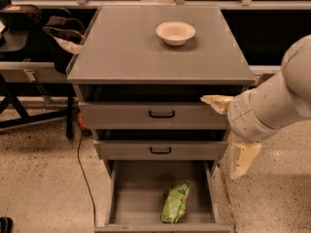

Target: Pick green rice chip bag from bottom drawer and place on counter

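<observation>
The green rice chip bag (176, 201) lies flat in the open bottom drawer (138, 193), right of its middle and near the front. The grey counter (126, 47) tops the cabinet. My gripper (221, 137) hangs at the cabinet's right front corner, level with the two upper drawers, above and to the right of the bag. It is open and empty: one cream finger (216, 102) points left over the top drawer's front, and the other (243, 159) points down beside the bottom drawer.
A cream bowl (175, 32) stands on the counter at the back right. The two black-handled drawers (162, 114) are shut or nearly so. A black cable (82, 164) runs down the floor on the left. A dark table with bags (53, 28) stands further left.
</observation>
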`<act>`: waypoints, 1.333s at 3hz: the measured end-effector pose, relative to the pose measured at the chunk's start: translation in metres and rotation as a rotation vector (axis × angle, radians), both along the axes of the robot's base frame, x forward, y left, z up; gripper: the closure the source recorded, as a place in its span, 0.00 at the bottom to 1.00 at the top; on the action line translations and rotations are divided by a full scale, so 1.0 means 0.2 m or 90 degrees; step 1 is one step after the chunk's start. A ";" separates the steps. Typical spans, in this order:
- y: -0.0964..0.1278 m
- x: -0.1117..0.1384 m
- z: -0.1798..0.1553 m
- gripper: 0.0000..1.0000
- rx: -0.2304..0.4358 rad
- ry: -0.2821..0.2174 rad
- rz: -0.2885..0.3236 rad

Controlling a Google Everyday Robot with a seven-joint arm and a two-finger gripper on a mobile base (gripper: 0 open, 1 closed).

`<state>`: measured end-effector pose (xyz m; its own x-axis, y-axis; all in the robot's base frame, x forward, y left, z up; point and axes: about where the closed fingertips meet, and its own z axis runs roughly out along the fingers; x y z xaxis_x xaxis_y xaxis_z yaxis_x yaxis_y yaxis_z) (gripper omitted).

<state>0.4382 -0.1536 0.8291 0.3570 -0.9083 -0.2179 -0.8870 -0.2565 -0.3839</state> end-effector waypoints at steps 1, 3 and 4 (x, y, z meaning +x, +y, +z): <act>0.04 0.01 -0.28 0.00 0.019 0.048 -0.006; 0.07 0.04 -0.32 0.00 0.039 0.049 -0.003; 0.12 0.12 -0.41 0.00 0.057 0.059 0.010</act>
